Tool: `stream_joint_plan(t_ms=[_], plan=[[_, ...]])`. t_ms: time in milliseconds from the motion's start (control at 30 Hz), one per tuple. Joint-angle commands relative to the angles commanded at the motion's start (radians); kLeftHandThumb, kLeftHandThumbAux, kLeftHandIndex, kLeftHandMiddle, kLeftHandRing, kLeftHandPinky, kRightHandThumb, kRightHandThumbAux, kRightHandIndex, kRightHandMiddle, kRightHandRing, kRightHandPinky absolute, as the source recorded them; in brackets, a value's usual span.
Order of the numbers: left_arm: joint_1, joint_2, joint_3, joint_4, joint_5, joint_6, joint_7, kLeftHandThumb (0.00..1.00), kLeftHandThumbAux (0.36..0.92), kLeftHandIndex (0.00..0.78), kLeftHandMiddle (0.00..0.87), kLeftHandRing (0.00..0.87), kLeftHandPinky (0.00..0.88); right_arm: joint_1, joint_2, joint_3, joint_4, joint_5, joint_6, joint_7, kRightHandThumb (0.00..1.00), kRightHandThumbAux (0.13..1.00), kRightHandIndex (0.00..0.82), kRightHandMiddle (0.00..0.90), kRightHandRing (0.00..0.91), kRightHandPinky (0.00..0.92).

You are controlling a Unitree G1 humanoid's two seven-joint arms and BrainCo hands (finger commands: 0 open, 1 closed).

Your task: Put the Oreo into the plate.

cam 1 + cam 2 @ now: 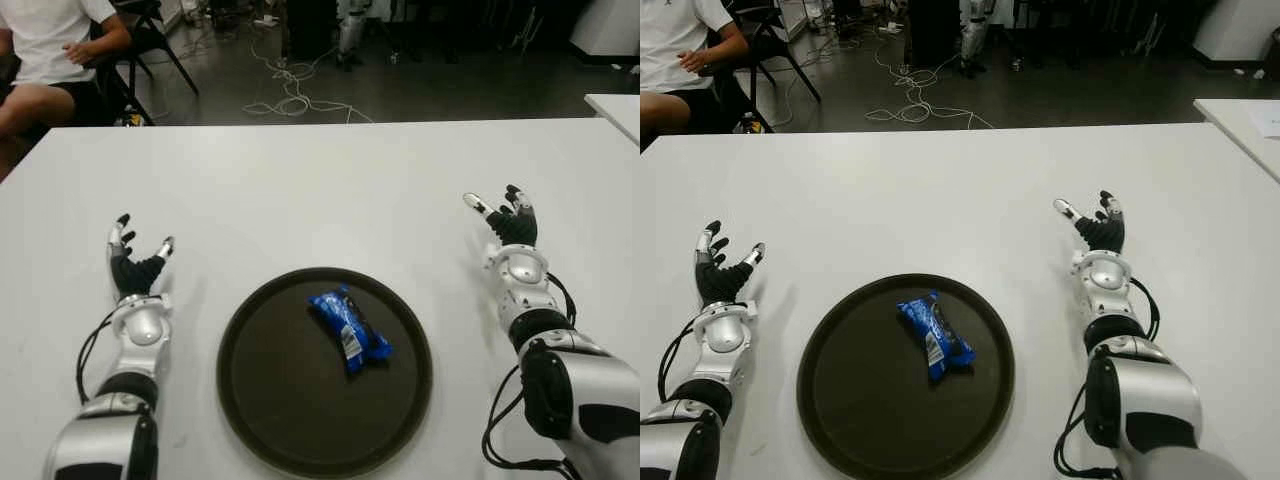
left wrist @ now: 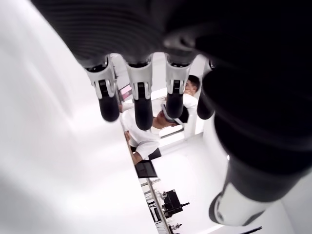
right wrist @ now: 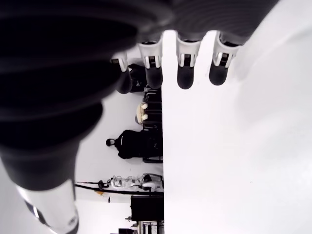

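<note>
A blue Oreo packet (image 1: 350, 328) lies inside the round dark plate (image 1: 270, 400), a little right of its middle, on the white table (image 1: 320, 190). To the left of the plate shows my left hand (image 1: 135, 255), palm inward, fingers spread and holding nothing. Right of the plate, at about the same distance, shows my right hand (image 1: 505, 215), also open and empty. Each wrist view shows its own relaxed fingers (image 2: 139, 97) (image 3: 185, 68) against the table and the room beyond, nothing between them.
A person in a white shirt (image 1: 45, 50) sits on a chair beyond the table's far left corner. Cables (image 1: 295, 95) lie on the dark floor behind the table. A second white table's corner (image 1: 615, 110) shows at the far right.
</note>
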Motion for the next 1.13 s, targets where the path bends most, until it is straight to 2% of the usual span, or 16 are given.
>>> stream_joint_plan(t_ms=[300, 733, 1133], plan=[[0.000, 0.003, -0.015, -0.003, 0.017, -0.001, 0.013, 0.146, 0.761, 0.106, 0.109, 0.111, 0.123, -0.004, -0.001, -0.006, 0.000, 0.000, 0.015, -0.005, 0.000, 0.788, 0.069, 0.075, 0.053, 0.025], [0.002, 0.003, -0.028, -0.009, 0.039, 0.014, 0.035, 0.145, 0.767, 0.096, 0.105, 0.100, 0.095, -0.004, -0.004, -0.007, 0.002, -0.003, 0.018, 0.011, 0.000, 0.787, 0.072, 0.074, 0.047, 0.018], [0.001, 0.001, -0.029, -0.010, 0.038, 0.023, 0.040, 0.154, 0.766, 0.105, 0.122, 0.123, 0.127, -0.003, -0.003, -0.013, 0.000, 0.002, 0.014, 0.010, 0.000, 0.792, 0.073, 0.096, 0.078, 0.054]])
